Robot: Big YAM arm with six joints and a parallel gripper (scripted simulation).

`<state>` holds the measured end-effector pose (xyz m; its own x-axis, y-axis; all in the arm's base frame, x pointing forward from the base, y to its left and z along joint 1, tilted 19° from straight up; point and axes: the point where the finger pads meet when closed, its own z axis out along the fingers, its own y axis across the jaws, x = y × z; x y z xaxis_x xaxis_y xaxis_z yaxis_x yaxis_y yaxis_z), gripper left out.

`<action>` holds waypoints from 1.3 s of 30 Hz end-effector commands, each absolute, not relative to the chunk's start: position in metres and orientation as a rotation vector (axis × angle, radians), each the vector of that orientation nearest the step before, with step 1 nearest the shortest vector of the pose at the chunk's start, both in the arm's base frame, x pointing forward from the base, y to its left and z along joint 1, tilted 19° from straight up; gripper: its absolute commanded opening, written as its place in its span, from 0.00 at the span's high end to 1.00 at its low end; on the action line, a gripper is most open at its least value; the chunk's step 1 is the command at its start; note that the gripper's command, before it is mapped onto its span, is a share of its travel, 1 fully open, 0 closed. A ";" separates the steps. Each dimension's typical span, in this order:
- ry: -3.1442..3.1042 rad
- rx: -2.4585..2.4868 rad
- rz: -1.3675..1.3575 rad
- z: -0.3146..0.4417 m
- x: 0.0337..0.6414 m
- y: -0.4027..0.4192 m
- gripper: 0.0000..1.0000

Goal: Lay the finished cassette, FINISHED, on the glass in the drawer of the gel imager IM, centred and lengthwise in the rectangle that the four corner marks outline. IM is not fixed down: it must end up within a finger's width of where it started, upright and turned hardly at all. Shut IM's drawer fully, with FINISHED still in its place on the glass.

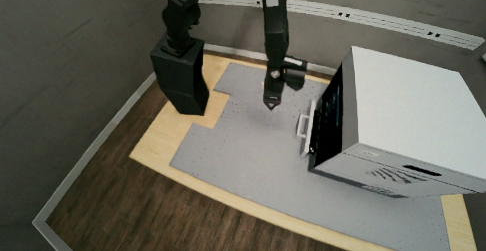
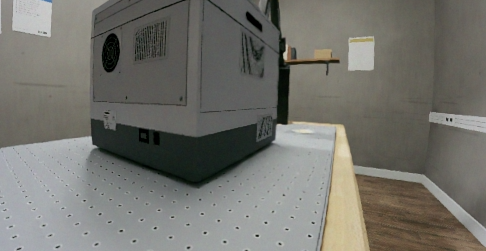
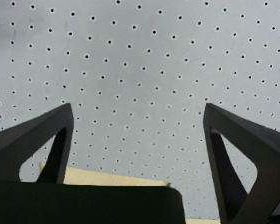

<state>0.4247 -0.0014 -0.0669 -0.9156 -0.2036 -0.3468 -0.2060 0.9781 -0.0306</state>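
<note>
My gripper (image 1: 270, 105) points straight down over the back part of the grey perforated mat (image 1: 250, 147), left of the imager. In the wrist view my two dark fingers stand wide apart with only the dotted mat and a bit of the pale wooden table between them, so the gripper is open and empty. The imager IM (image 1: 400, 122) is a white and grey box standing upright at the right, and it fills the left of the exterior view (image 2: 185, 77). Its drawer front with a white handle (image 1: 304, 127) faces my gripper. A small pale flat piece (image 2: 302, 131), likely FINISHED, lies on the mat beyond IM. In the top view the gripper hides it.
The arm's black base block (image 1: 180, 74) stands at the mat's back left notch. Pale wooden table (image 1: 160, 137) borders the mat, with wood floor below. A wall shelf (image 2: 312, 59) is far behind.
</note>
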 end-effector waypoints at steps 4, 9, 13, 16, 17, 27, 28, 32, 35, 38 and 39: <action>2.667 -0.656 -0.072 -0.068 0.467 0.005 0.30; 2.594 -0.861 -0.132 -0.070 0.492 0.003 0.40; 2.559 -0.948 -0.153 -0.071 0.501 0.004 0.44; 2.508 -1.069 -0.186 -0.072 0.515 0.003 0.50; 2.486 -1.109 -0.198 -0.072 0.521 0.004 0.52; 2.260 -1.492 -0.305 -0.076 0.570 0.002 0.69; 2.237 -1.529 -0.314 -0.077 0.574 0.001 0.69; 2.191 -1.601 -0.330 -0.078 0.583 -0.001 0.69; 2.103 -1.694 -0.373 -0.078 0.595 -0.005 0.69; 2.004 -1.783 -0.419 -0.069 0.593 -0.007 0.69; 1.975 -1.818 -0.428 -0.068 0.589 -0.007 0.69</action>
